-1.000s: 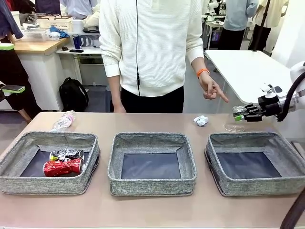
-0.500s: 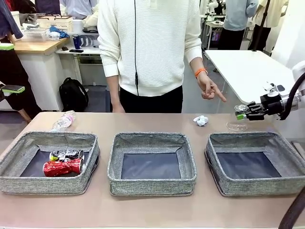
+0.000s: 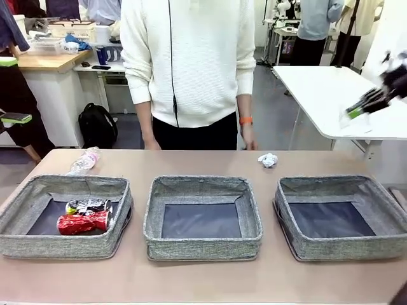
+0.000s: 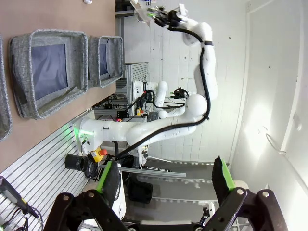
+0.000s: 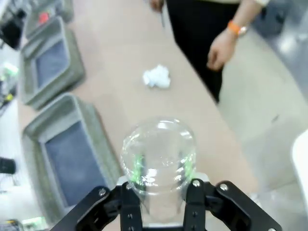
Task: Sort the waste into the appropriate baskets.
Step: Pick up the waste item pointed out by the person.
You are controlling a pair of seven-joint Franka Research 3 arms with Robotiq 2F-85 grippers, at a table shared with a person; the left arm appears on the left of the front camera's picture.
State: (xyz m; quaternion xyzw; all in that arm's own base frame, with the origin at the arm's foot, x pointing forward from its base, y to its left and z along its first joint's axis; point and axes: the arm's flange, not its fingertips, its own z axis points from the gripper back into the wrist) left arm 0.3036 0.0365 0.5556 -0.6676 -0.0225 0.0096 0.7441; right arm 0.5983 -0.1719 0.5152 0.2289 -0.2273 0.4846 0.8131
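High at the table's [image 3: 191,279] right end, right gripper [image 5: 161,180] clamped on clear plastic cup [image 5: 159,144], left gripper [image 4: 164,171] spread wide and empty, crumpled white paper ball [image 3: 268,160] resting on tabletop.

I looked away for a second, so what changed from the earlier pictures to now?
The right gripper, still shut on the clear plastic cup, rose up and toward the picture's right. The person's hand stopped pointing and dropped. The paper ball, bottle, cans and baskets stayed put.
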